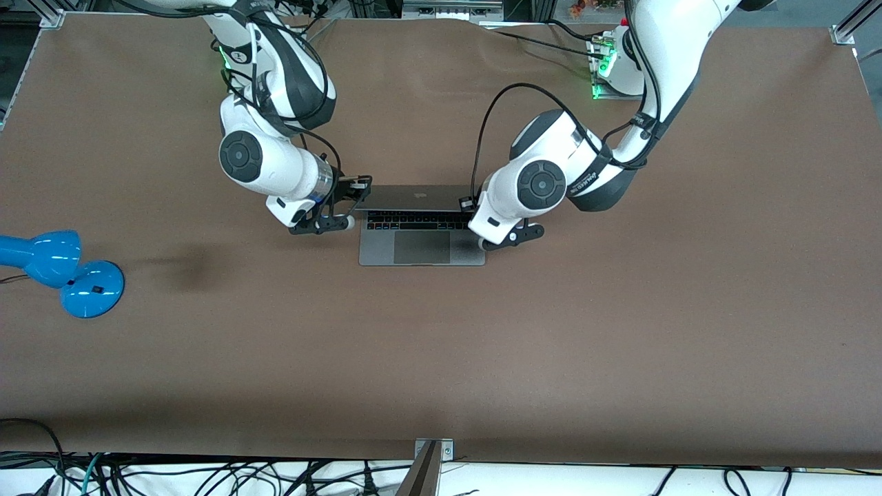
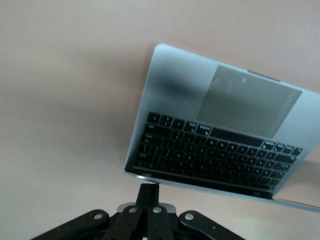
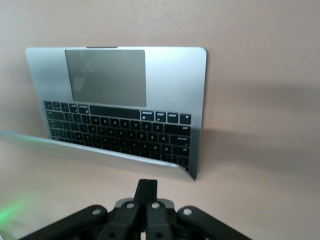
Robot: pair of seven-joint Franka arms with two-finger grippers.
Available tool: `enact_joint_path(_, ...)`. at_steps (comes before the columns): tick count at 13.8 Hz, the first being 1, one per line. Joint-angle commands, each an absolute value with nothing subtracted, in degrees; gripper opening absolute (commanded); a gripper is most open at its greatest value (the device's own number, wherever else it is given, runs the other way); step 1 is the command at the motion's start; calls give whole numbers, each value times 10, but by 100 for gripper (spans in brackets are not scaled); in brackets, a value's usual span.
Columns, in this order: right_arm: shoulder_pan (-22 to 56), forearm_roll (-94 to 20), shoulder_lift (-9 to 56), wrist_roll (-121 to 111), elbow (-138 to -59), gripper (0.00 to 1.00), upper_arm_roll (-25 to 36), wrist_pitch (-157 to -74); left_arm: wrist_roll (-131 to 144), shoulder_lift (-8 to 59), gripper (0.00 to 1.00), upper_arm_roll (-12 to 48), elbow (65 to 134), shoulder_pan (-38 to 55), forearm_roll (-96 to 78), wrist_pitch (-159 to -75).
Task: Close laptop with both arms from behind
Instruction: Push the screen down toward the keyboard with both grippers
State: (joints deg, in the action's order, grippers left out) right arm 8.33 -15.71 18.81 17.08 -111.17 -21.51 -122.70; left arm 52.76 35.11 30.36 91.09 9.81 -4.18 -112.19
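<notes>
The laptop (image 1: 421,227) lies in the middle of the brown surface (image 1: 482,358), with its lid tilted partly down over the keyboard. The right gripper (image 1: 351,184) is at the lid's corner toward the right arm's end, with its jaws pressed together and holding nothing. The left gripper (image 1: 467,204) is at the other corner of the lid, also with jaws together and empty. I think the danger is uneven pushing: if one arm goes faster, the lid may twist at the hinge, or the whole laptop may slide toward the front camera. A closed fingertip could also slip off the thin lid edge. A blue lamp (image 1: 58,269) stands well apart.
</notes>
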Motion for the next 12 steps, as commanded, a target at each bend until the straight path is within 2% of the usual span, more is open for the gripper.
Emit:
enact_joint_path(1,87,-126,218,165,-1078,4,-213,-1224,525,392,0,298,865,105,-6,-1115)
enact_joint_path(6,87,-120,262,150,-1040,4,-207,-1228,524,417,0,285,852,107,5,-1128)
enact_joint_path(12,91,-116,321,128,-1016,4,-200,-1279,528,433,0,283,851,108,5,-1152)
